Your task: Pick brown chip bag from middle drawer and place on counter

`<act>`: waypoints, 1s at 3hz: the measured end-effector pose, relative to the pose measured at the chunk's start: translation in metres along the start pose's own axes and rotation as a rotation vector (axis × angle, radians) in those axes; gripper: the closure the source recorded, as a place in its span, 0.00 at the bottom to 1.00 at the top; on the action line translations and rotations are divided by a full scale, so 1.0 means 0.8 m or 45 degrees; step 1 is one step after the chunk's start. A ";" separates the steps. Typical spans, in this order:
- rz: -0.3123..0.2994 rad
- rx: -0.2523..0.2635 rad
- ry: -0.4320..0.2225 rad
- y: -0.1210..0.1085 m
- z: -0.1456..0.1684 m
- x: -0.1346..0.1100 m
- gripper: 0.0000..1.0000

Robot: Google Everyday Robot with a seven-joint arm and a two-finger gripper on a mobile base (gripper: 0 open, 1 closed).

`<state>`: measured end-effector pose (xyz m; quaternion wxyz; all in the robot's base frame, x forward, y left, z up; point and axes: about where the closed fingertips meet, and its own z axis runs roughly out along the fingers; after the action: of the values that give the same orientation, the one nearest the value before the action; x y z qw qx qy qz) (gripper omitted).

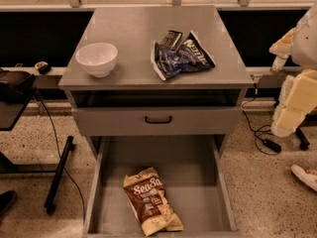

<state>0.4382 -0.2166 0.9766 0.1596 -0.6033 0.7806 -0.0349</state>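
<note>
Your brown chip bag (151,200) lies flat on the floor of the open middle drawer (198,202), slightly left of centre, with its lettered end towards the back. Expect it to be light, crinkly and air-puffed, so it will slip and give under pressure. Pinch a sealed end seam or a side edge rather than the belly. The gripper (280,53) hangs off the desk's right side, well apart from the bag, and it is fully open. On the counter (133,26), the white bowl (96,58) and blue bags (181,58) leave room between them.
</note>
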 end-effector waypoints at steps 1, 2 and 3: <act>0.000 0.000 0.000 0.000 0.000 0.000 0.00; 0.024 -0.087 0.002 -0.019 0.049 -0.007 0.00; 0.189 -0.251 -0.137 0.013 0.149 -0.056 0.00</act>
<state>0.4729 -0.1545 0.8705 0.1433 -0.5576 0.8130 0.0864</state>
